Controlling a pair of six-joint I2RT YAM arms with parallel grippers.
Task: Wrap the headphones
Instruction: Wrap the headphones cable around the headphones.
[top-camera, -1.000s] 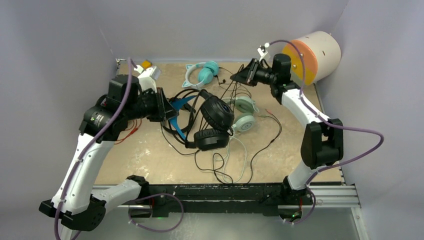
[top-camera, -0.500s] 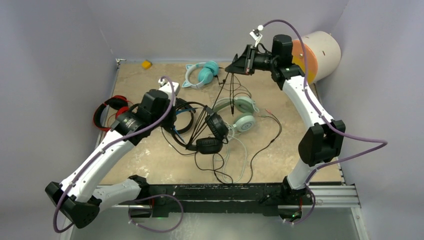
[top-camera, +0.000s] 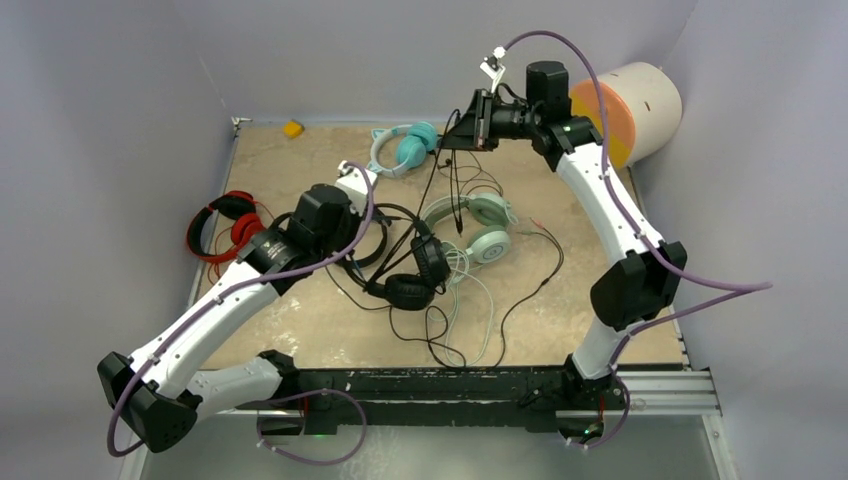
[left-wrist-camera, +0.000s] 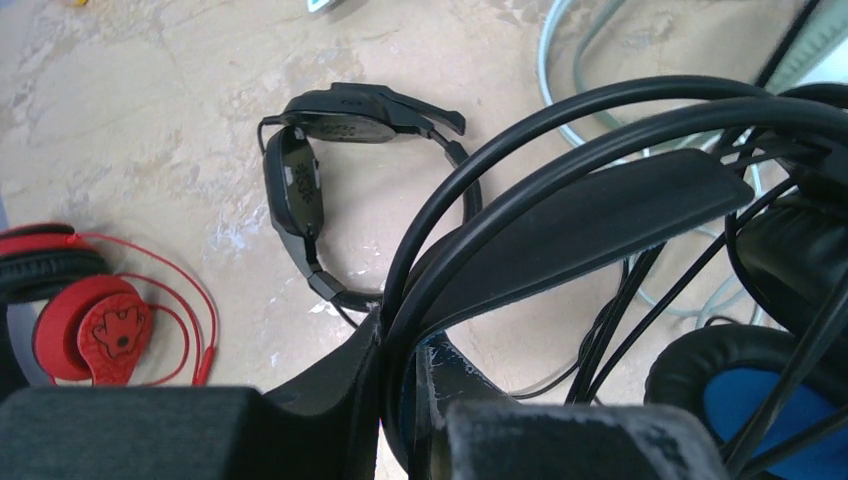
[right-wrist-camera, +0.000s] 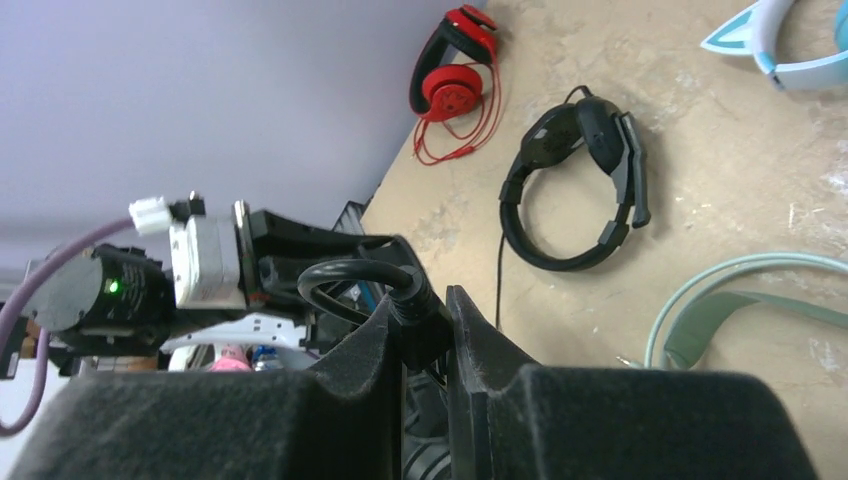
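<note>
Two grips are on. The left gripper (left-wrist-camera: 400, 372) is clenched on the band of the black headphones (top-camera: 415, 275), and the right gripper (right-wrist-camera: 425, 330) pinches a black cable (top-camera: 456, 190) near its end.

Since a second ago the left arm has swung right and dropped, so those headphones now sit low at mid-table (top-camera: 300, 320), just beside the mint pair (top-camera: 482, 228). The red pair (top-camera: 225, 225) at the left edge is now uncovered.

The right arm rose and shifted left, so the cable runs fairly straight up to it. Slack looks taken out, ready for winding. Can't tell if the cable is wound yet.
</note>
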